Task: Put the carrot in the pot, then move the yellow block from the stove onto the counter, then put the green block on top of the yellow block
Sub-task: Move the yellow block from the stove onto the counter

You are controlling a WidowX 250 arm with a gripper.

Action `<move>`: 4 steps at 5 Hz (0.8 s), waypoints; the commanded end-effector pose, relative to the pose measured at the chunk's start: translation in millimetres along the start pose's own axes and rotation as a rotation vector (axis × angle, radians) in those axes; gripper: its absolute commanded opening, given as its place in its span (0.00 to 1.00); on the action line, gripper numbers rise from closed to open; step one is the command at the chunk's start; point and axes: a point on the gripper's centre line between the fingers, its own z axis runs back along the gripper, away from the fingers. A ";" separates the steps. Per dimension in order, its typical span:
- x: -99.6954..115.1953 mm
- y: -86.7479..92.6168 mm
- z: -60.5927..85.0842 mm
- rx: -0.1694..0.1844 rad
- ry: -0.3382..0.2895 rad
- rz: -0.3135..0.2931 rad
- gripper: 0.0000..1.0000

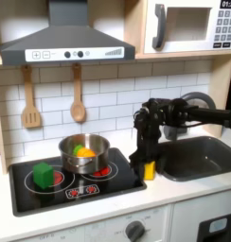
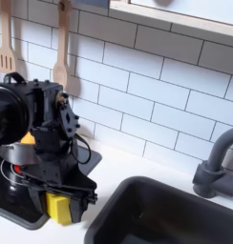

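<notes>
Yellow cube-like block [image 1: 147, 170] is sitting between the fingers of the black robot hand [image 1: 146, 168], which is clamped on it from above. In the second exterior view the same yellow block [image 2: 58, 207] is hanging in the hand [image 2: 59, 206] just past the edge of the flat black cooktop [image 2: 18, 208], above the pale cream-white tabletop [image 2: 114, 172]; whether the block is touching the tabletop cannot be told. In the first exterior view the block is lying between the black cooktop [image 1: 51, 194] on the first exterior view's left and the dark grey sink [image 1: 203, 156] on the first exterior view's right, over the cream tabletop [image 1: 174, 189].

Bright green cube [image 1: 42, 174] is resting on the front burner at the first exterior view's left, well apart from the hand. Behind it, the round shiny steel pot [image 1: 84, 154] is standing on a rear burner, and the small orange toy carrot [image 1: 83, 150] is lying inside the pot.

Farther back, two wooden utensils [image 1: 78, 95] are hanging on the white tiled wall.
</notes>
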 end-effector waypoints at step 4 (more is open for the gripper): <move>-1.9 -2.3 -2.4 0.000 0.011 0.008 1.00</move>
